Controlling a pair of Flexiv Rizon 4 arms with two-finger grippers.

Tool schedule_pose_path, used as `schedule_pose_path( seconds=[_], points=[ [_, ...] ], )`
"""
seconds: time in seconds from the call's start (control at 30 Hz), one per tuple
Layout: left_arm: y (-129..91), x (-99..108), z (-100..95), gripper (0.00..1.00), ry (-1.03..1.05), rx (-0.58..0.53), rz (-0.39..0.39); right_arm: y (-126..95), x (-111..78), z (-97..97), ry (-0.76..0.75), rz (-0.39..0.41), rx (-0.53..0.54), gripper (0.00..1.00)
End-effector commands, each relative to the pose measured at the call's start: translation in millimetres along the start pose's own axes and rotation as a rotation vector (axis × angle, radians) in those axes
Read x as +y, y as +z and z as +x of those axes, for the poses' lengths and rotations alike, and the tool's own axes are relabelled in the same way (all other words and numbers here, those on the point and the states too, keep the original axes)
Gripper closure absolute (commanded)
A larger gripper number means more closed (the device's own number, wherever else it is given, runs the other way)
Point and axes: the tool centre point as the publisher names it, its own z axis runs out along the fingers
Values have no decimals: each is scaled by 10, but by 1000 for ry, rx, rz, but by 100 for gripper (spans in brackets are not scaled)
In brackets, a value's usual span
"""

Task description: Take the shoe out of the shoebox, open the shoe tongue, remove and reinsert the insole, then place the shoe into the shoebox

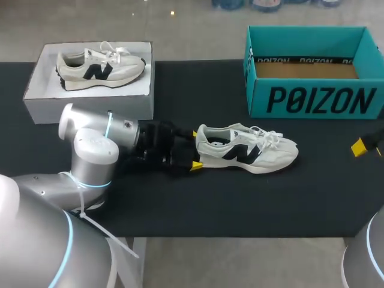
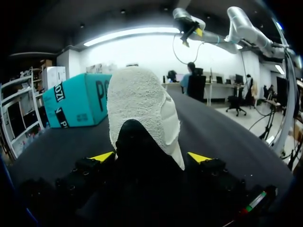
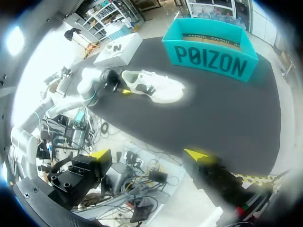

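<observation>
shoe (image 1: 247,150): lies on its sole near the middle of the black table (image 1: 240,204), out of any box; heel at 9 o'clock, toe at 3 o'clock.
left gripper (image 2: 150,157): at the heel (image 1: 203,144), coming in from 9 o'clock. It does not grip the heel but only flanks it.
right gripper (image 3: 147,155): spread wide and empty, above the table's right part at 3 o'clock, well apart from the shoe.
teal shoebox (image 1: 321,99): at 1 o'clock of the shoe, open top, bare cardboard floor showing.
handling (judged): light. The upper looks soft and would dent under a pinch; the sole is firmer. Loose white laces (image 1: 264,137) could snag.
where to hold (judged): across the heel counter, the stiffest part of the upper. Steady it there and pinch the tongue at its top edge. Lift by the sides at midfoot, not by the laces.
insole: not visible; the shoe's opening is dark.
count, shoes: two, this one and a second shoe (image 1: 99,69) in the white box (image 1: 90,105) at 10 o'clock.
count, boxes: two, one teal and one white.
count, grippers: two.
</observation>
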Motion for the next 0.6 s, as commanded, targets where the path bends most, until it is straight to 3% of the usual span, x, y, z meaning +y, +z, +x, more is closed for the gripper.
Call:
schedule_pose_path(
  seconds=[0.03, 0.13, 0.17, 0.2, 0.23, 0.27, 0.6],
  points=[
    [51, 44, -35, 0, -2, 3, -1, 7, 14, -6, 1, 4, -1, 0],
    [46, 53, -47, 0, 7, 8, 0, 7, 14, -6, 1, 4, -1, 0],
    [42, 55, -52, 5, 12, 5, -1, 7, 14, -6, 1, 4, -1, 0],
    [38, 56, -55, 53, 15, 4, -4, 7, 14, -6, 1, 4, -1, 0],
    [35, 58, -59, 83, 16, 3, -4, 7, 14, -6, 1, 4, -1, 0],
    [34, 60, -62, 100, 16, 3, -4, 7, 14, -6, 1, 4, -1, 0],
    [69, 98, -92, 100, -2, 3, -11, 7, 14, -6, 1, 4, -1, 0]
  ],
)
